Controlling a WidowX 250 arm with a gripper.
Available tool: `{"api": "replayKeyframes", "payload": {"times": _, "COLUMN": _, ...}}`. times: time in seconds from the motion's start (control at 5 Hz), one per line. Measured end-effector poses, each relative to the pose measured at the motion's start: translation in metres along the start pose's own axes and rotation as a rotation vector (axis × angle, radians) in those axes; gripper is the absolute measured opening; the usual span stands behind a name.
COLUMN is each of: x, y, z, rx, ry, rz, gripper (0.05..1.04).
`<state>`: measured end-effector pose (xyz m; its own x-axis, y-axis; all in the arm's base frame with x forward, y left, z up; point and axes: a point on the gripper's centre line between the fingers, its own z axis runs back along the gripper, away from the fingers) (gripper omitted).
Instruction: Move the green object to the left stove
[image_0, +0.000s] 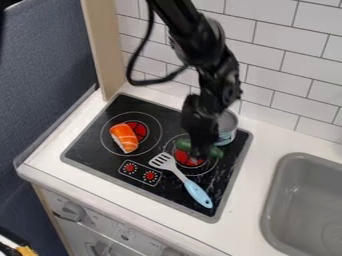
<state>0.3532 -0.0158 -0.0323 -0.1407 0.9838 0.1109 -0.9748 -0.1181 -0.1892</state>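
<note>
A green toy vegetable (215, 152), perhaps a cucumber, is at the back of the right burner (187, 159), near the red centre. The black gripper (197, 152) hangs straight down over its middle, so an end pokes out on either side; that would suit a balanced hold. From where I stand, I can't tell whether the gripper has grasped it or is only poised around it.

A metal can (228, 126) stands close behind and to the right, leaving little room on that side, so lifting up and away to the left looks safer. In front lies a slotted spatula (197, 193), its head by the burner's left edge and its light-blue handle slanting towards the front right. A low drag could snag it.

The goal, the left burner (140, 130), is partly taken by a piece of salmon sushi (124, 138), so the vegetable needs setting down beside it. Farther out, a grey sink (310, 200) is set into the white counter (250, 200) at right, and tiles (304, 90) line the wall behind.
</note>
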Motion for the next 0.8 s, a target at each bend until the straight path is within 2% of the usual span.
{"api": "replayKeyframes", "payload": {"times": 0.2, "x": 0.021, "y": -0.012, "z": 0.017, "rx": -0.033, "ry": 0.007, "rz": 0.035, "gripper": 0.332}}
{"api": "replayKeyframes", "payload": {"times": 0.4, "x": 0.052, "y": -0.026, "z": 0.022, "rx": -0.025, "ry": -0.008, "rz": 0.059, "gripper": 0.332}}
{"api": "replayKeyframes", "payload": {"times": 0.6, "x": 0.08, "y": -0.036, "z": 0.014, "rx": 0.02, "ry": -0.054, "rz": 0.087, "gripper": 0.332}}
{"api": "replayKeyframes", "payload": {"times": 0.8, "x": 0.099, "y": -0.041, "z": -0.005, "rx": 0.073, "ry": -0.066, "rz": 0.133, "gripper": 0.332}}
